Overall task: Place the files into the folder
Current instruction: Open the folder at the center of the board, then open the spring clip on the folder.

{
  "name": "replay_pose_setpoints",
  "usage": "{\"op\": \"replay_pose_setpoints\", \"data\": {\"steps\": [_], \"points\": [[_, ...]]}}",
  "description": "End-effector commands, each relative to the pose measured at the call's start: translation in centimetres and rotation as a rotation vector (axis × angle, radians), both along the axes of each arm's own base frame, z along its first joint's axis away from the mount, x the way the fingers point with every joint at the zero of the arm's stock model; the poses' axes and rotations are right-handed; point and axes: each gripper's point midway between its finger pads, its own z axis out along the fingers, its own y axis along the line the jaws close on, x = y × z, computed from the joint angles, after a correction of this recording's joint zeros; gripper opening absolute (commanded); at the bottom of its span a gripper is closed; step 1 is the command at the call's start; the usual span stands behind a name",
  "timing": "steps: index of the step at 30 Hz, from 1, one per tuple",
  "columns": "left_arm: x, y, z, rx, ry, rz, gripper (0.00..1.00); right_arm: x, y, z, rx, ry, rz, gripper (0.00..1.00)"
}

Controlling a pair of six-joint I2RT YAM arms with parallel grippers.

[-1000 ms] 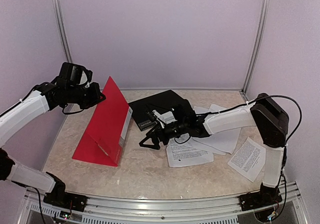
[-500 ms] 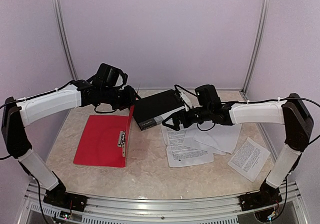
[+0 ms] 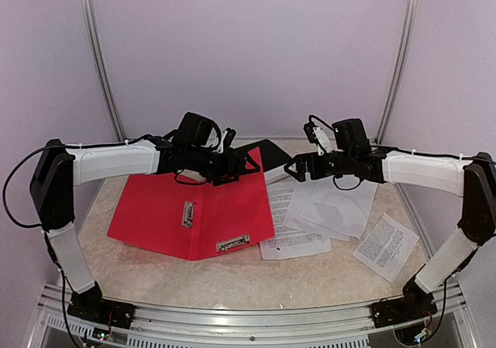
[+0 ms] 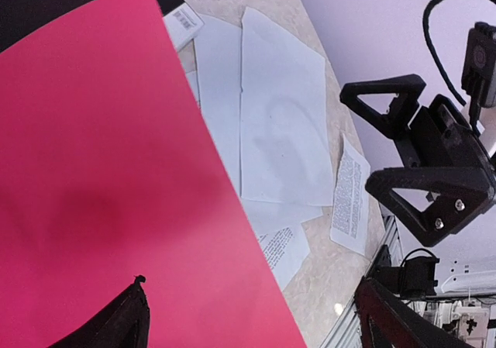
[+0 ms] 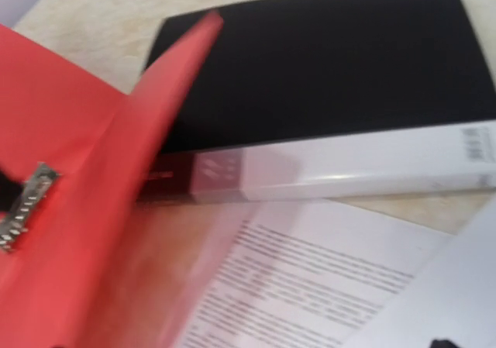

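Observation:
The red folder [image 3: 167, 212] is spread open on the table, its right cover [image 4: 101, 193] still raised over the left edge of the files. The files [image 3: 325, 208] are loose white sheets to its right: a printed one [image 5: 310, 278], blank ones [image 4: 279, 123] and a smaller printed sheet [image 3: 382, 246] apart at the right. My left gripper [image 3: 231, 166] hovers open just above the cover's far corner, nothing between its fingertips [image 4: 133, 317]. My right gripper [image 3: 301, 166] hangs open above the files' far edge, its fingers [image 4: 418, 193] spread wide and empty.
A black box [image 5: 325, 61] with a white side lies at the back centre, partly under the red cover. The folder has two metal clips [image 3: 187, 214], one on the left cover beside the spine and one at the near edge of the right cover. The metal rail [image 3: 248, 317] runs along the near table edge, and lilac walls close in on three sides.
The folder went from standing half-shut to wide open, its right cover still raised. My left gripper swung right with the cover, then opened and let it go. My right arm drew back to the right.

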Motion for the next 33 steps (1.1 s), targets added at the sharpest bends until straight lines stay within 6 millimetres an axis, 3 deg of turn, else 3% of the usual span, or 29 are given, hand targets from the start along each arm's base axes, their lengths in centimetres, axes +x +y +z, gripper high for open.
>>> {"op": "replay_pose_setpoints", "data": {"steps": [1, 6, 10, 15, 22, 25, 28, 33], "points": [[-1.2, -2.5, 0.2, -0.040, -0.022, -0.137, 0.90, 0.1, -1.7, -1.6, -0.075, 0.027, -0.051, 0.99], [-0.9, -1.6, -1.2, 0.054, -0.067, -0.142, 0.92, 0.1, -1.0, -1.7, -0.064, 0.023, -0.008, 0.99], [-1.1, 1.1, -0.4, 0.081, -0.187, -0.082, 0.91, -1.2, 0.9, -2.9, -0.050, 0.035, 0.075, 0.98], [-1.6, 4.8, 0.5, 0.086, -0.253, 0.008, 0.89, -3.7, 5.4, -5.5, -0.101, 0.034, 0.190, 0.96], [-2.1, 9.0, 0.3, 0.136, -0.254, 0.124, 0.88, -5.9, 12.5, -10.3, -0.144, 0.079, 0.349, 0.90], [-2.1, 11.1, -0.5, 0.168, -0.229, 0.188, 0.88, -6.4, 14.5, -12.3, -0.149, 0.114, 0.397, 0.88], [-1.9, 14.1, -1.8, 0.225, -0.169, 0.285, 0.87, -6.5, 15.0, -14.0, -0.170, 0.137, 0.411, 0.86], [-2.4, 18.8, -5.5, 0.282, -0.010, 0.447, 0.85, -7.1, 13.7, -16.1, -0.226, 0.163, 0.400, 0.85]]}}
